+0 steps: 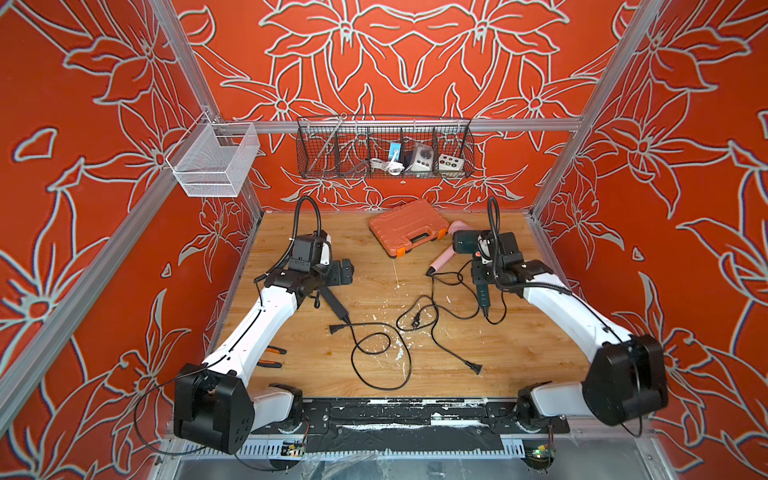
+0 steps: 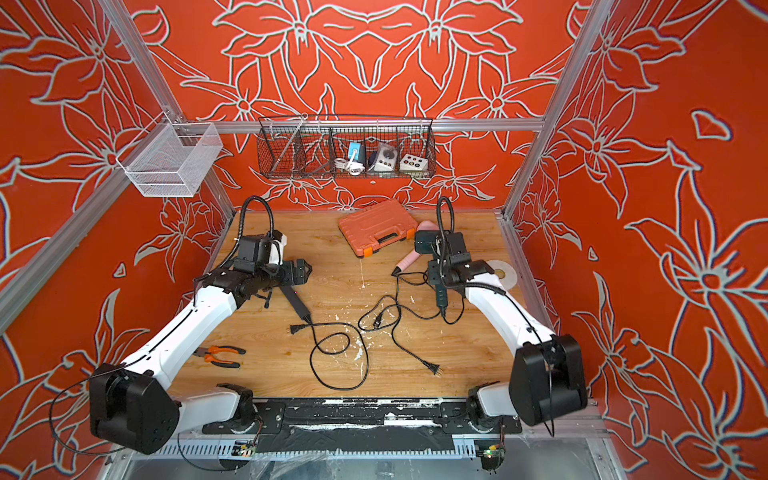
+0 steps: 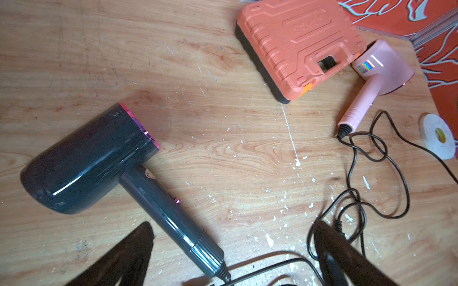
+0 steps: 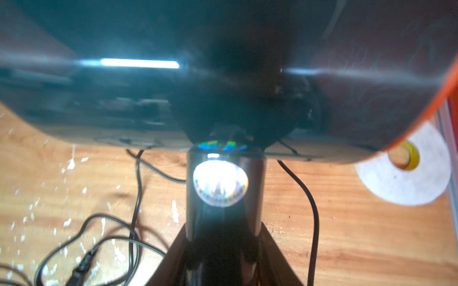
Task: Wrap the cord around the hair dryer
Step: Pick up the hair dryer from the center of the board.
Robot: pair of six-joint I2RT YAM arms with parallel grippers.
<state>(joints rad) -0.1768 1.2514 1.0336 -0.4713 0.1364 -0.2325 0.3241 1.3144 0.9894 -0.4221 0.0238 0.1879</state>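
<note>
Firmly clamped between the fingers of the right gripper [image 4: 223,236], the handle of a dark teal hair dryer [image 1: 463,242] fills the right wrist view, the barrel lying crosswise beyond it at the far right of the wooden table [image 1: 519,353]; whether the barrel touches the wood cannot be told. Its black cord [image 4: 315,218] is not wound on: it leaves the handle's end, curls in a loose loop beside the handle and runs off among other cords tangled on the middle of the table. Across the table the left gripper [image 3: 234,224] stands with its jaws spread wide and nothing between them, poised over the handle end of a second dark hair dryer [image 3: 94,161] that lies flat on the wood. A pink hair dryer [image 3: 379,71] lies just beside an orange tool case [image 3: 297,42] at the far edge, a roll of white tape [image 4: 406,183] sits near the right wall, and orange-handled pliers [image 2: 220,355] rest by the left arm. On the back rail hangs a black wire basket [image 1: 384,176], and on the left side rail a white mesh basket [image 1: 208,170]
</note>
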